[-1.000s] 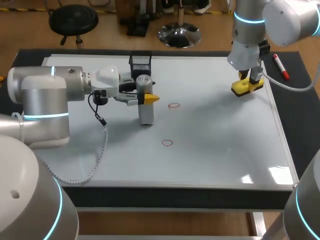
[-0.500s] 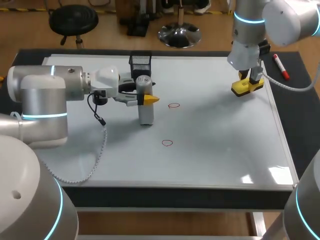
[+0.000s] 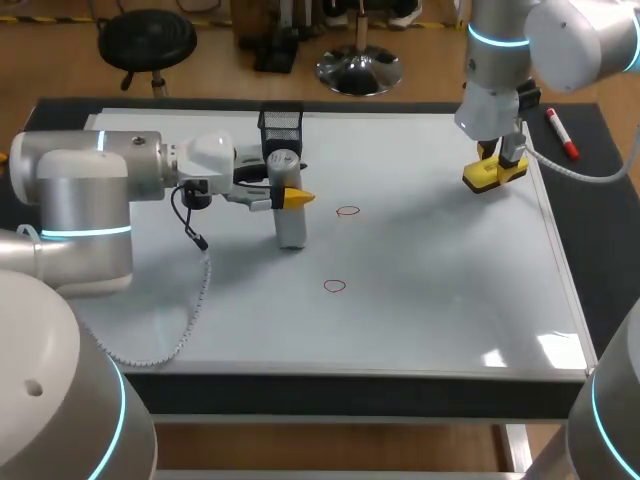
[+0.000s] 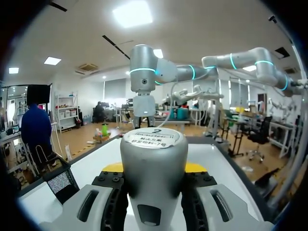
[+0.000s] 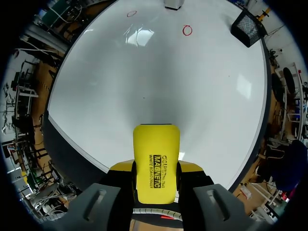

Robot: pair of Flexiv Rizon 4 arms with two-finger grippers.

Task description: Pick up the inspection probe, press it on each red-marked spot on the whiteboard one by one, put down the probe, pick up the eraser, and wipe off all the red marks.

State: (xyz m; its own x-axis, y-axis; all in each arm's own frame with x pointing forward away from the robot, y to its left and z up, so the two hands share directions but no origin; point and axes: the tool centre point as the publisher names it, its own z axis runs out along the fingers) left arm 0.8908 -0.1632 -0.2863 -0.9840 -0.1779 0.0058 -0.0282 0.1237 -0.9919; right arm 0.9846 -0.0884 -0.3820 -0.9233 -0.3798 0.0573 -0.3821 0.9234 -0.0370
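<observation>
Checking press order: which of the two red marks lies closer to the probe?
The far red mark, level with the probe and just beside it; the near red mark lies toward the whiteboard's front edge.

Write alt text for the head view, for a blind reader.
The left gripper grips the grey probe upright over the whiteboard, beside one red mark; a second red mark lies nearer the robot. The right gripper grips the yellow eraser by the board's right edge; a mesh basket stands behind the probe.
</observation>
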